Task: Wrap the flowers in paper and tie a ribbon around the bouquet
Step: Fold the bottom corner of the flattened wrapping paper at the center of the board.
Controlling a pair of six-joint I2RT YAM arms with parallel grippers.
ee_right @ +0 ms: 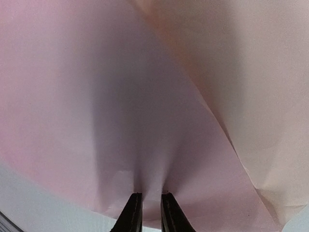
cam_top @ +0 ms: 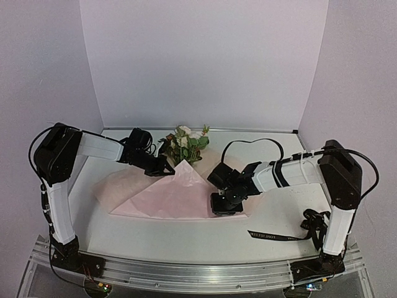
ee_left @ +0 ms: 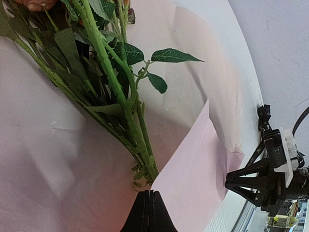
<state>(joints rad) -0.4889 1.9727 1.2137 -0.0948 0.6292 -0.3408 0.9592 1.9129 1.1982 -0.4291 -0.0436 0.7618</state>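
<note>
The pale-pink paper (cam_top: 173, 198) lies mid-table, folded into a triangle that peaks by the flowers (cam_top: 186, 141). Their blooms rest at the back and their green stems (ee_left: 120, 96) run down onto the sheet. My left gripper (cam_top: 166, 169) sits at that peak. In the left wrist view its jaws (ee_left: 149, 192) are shut, and the corner of the raised paper flap (ee_left: 193, 169) meets their seam just below the stem ends. My right gripper (cam_top: 224, 210) is at the sheet's near right edge. Its fingers (ee_right: 150, 195) stand narrowly apart with puckered paper (ee_right: 145, 96) pinched between them.
The black ribbon (cam_top: 279, 236) with white lettering trails along the table's front right and bunches up (cam_top: 314, 222) beside the right arm's base. White walls close in the back and sides. A metal rail (cam_top: 198, 270) runs along the near edge.
</note>
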